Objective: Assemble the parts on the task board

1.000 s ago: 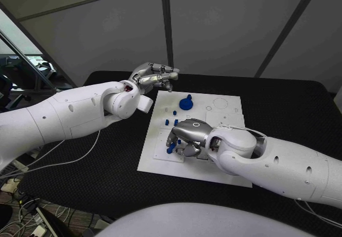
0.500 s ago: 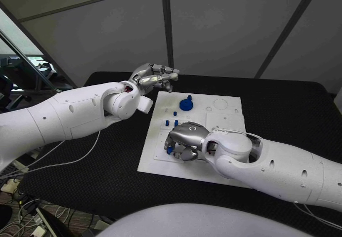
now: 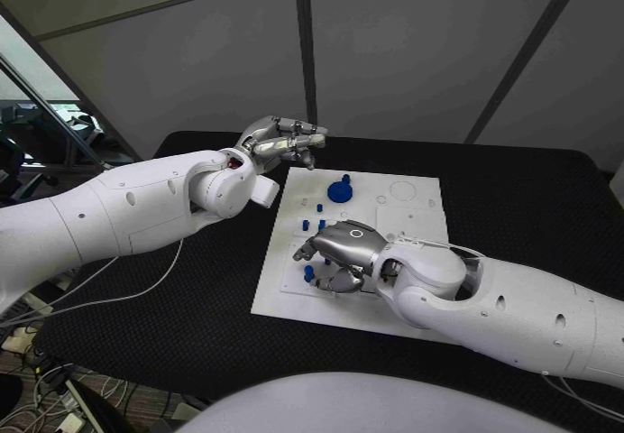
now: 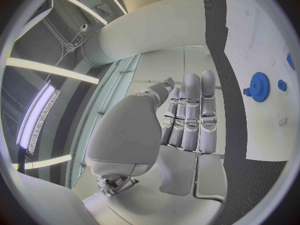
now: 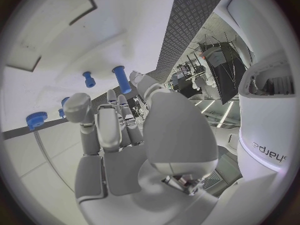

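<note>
Head view shows the right robot hand (image 3: pixel 341 256) low over the near left part of the task board (image 3: pixel 409 216), fingers curled down among the small blue pegs (image 3: pixel 309 270). It has opened its grip on one; in the right wrist view its fingers (image 5: pixel 106 127) bend toward the board with two upright pegs (image 5: pixel 122 79) just past the fingertips and a knurled blue cap (image 5: pixel 36 118) off to one side.

To do this step well, I judge the robot hand should leave the peg it has set in place standing and draw away carefully, since neighbours stand close and could be knocked over.

The left robot hand (image 3: pixel 284 139) hovers beyond the board's far left corner, fingers drawn together and holding nothing, as the left wrist view (image 4: pixel 187 115) confirms.

Further out, a blue toothed gear (image 3: pixel 339 190) sits on the board. The parts look like smooth hard plastic; the board is a flat white plate with shallow outlined recesses, lying on a black, finely textured worktop (image 3: pixel 520 194).
</note>
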### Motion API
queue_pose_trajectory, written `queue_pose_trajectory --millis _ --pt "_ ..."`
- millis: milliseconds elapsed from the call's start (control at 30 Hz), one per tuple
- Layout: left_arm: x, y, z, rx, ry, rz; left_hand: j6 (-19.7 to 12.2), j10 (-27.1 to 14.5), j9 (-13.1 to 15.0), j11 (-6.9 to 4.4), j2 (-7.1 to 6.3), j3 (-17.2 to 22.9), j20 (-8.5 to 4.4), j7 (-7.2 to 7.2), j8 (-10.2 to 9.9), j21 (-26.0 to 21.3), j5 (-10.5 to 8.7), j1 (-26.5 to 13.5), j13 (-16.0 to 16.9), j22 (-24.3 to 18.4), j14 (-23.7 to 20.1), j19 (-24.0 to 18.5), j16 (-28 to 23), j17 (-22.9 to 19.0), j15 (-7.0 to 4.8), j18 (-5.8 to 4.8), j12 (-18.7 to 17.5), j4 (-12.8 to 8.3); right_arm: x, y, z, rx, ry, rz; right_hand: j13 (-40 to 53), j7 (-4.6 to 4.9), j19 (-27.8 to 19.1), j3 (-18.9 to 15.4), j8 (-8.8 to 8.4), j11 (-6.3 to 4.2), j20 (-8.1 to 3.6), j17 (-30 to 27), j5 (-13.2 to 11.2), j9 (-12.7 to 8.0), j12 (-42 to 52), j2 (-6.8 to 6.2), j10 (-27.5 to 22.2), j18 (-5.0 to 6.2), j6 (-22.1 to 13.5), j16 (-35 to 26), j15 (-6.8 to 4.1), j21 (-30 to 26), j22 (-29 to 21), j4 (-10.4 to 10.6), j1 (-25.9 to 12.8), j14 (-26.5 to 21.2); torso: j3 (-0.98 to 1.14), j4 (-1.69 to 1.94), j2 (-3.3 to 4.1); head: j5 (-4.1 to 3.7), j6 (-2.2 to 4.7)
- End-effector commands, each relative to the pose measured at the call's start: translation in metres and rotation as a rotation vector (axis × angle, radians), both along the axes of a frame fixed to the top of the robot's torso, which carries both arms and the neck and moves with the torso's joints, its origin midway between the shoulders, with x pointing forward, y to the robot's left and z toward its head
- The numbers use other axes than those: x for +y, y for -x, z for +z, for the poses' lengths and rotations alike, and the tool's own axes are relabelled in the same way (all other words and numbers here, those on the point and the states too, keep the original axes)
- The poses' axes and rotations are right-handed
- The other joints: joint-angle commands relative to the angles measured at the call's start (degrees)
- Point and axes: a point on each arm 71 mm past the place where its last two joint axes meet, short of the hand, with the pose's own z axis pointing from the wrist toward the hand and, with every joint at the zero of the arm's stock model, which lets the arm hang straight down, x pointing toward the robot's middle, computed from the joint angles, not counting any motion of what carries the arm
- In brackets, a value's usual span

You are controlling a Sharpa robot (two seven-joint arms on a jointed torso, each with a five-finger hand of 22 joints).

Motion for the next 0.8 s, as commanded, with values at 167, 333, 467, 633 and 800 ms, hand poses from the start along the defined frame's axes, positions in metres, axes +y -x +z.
queue_pose_trajectory --millis 167,333,467,633,800 --pt "0.001 0.0 0.001 0.0 0.007 -0.008 -0.3 -0.37 0.04 0.02 -0.04 -0.25 0.14 -0.09 0.18 -0.19 0.23 -0.65 -0.06 -0.06 0.26 -0.11 -0.34 -0.06 -0.04 -0.66 0.25 0.1 -0.032 0.005 0.022 -0.044 -0.17 -0.056 0.47 1.2 1.27 -2.17 0.88 -0.6 -0.28 0.76 0.32 0.48 3.8 1.27 0.99 0.53 2.37 0.39 -0.18 0.5 1.16 0.43 0.45 0.93 0.01 -0.15 -0.12 -0.6 0.37" --pt "0.003 0.0 0.0 0.002 0.004 -0.006 -0.3 -0.37 0.04 0.02 -0.04 -0.25 0.14 -0.09 0.18 -0.19 0.23 -0.65 -0.06 -0.06 0.26 -0.11 -0.34 -0.06 -0.04 -0.66 0.25 0.1 -0.075 -0.005 0.039 0.041 -0.242 -0.226 2.13 0.97 5.26 -4.76 2.96 -1.91 -0.86 4.89 -1.67 1.42 9.37 2.35 11.06 -0.61 8.26 2.88 -1.08 4.3 6.32 4.57 -3.5 2.24 -0.03 -0.3 -0.17 -1.78 0.75" --pt "0.009 0.002 -0.002 0.004 -0.004 0.004 -0.3 -0.37 0.04 0.02 -0.04 -0.25 0.14 -0.09 0.18 -0.19 0.23 -0.65 -0.06 -0.06 0.26 -0.11 -0.34 -0.06 -0.04 -0.66 0.25 0.1 -0.122 -0.016 0.043 0.159 -0.241 -0.447 5.04 -0.6 6.89 -7.47 3.53 -3.84 -2.29 7.06 -0.6 1.54 13.36 0.5 19.09 -1.08 9.6 4.27 -2.7 5.97 8.51 6.18 -4.87 2.79 0.08 -0.81 -0.2 -2.43 1.52" --pt "0.012 0.003 -0.002 0.004 -0.008 0.01 -0.31 -0.42 0.05 0.01 -0.04 -0.27 0.14 -0.11 0.21 -0.27 0.23 -0.71 -0.07 -0.13 0.26 -0.1 -0.44 -0.14 -0.04 -0.66 0.32 0.13 -0.159 -0.019 0.041 0.242 -0.183 -0.61 30.81 -2.46 9.8 -13.57 6.57 -5.81 -4.24 12.27 3.58 2.59 38.56 -0.32 26.07 -2.03 10.82 7.25 -4.42 8.9 12.55 9.25 -6.55 3.77 0.01 -1.06 -0.27 -3.62 1.59" --pt "0.014 0.004 -0.002 0.003 -0.01 0.013 -0.3 -0.42 0.05 0.02 -0.04 -0.31 0.16 -0.11 0.23 -0.31 0.22 -0.8 -0.08 -0.17 0.27 -0.1 -0.48 -0.18 -0.03 -0.67 0.36 0.18 -0.179 -0.013 0.038 0.283 -0.14 -0.703 66.67 -2.81 11.68 -20.63 11.51 -5.69 -4.45 19.69 4.77 5.26 69.12 2.27 27.35 -2.71 9.72 10.96 -4.46 10.95 15.56 14.64 -5.06 4.77 0.19 -1.18 -0.19 -4.58 1.37"
